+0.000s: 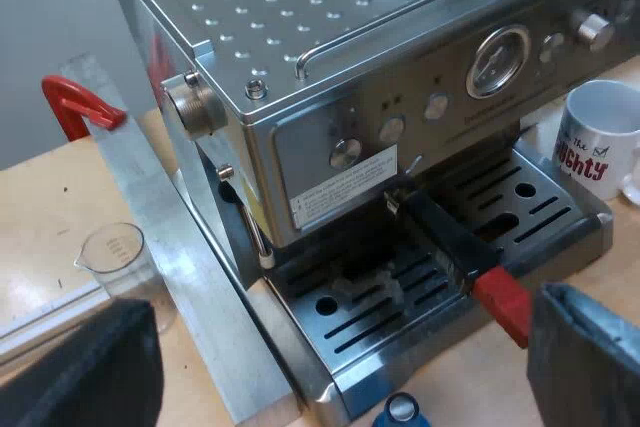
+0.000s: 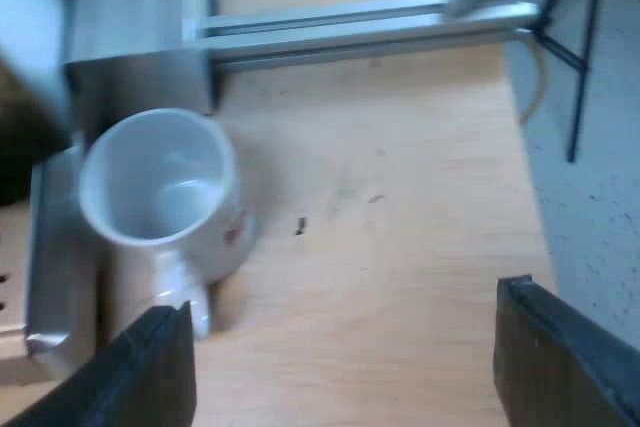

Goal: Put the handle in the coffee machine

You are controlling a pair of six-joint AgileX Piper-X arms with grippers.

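Observation:
The espresso machine (image 1: pixel 330 67) stands on a wooden table. The metal holder sits under the machine's front above the drip tray (image 1: pixel 560 232), and its dark handle (image 1: pixel 450 237) juts outward and ends in red (image 1: pixel 505 302). My left gripper (image 1: pixel 340 352) hovers open in front of the drip tray, close to the red end, with nothing between its fingers. My right gripper (image 2: pixel 345 347) is open over bare wood beside the white mug (image 2: pixel 165 187) and holds nothing.
A measuring glass (image 1: pixel 115 257) stands by the machine's side next to an aluminium rail (image 1: pixel 170 247). A blue tamper (image 1: pixel 400 412) sits just before the drip tray. The white mug (image 1: pixel 600 137) is near the tray's far corner. A red hook (image 1: pixel 75 102) shows behind the rail. The table edge (image 2: pixel 530 197) lies close.

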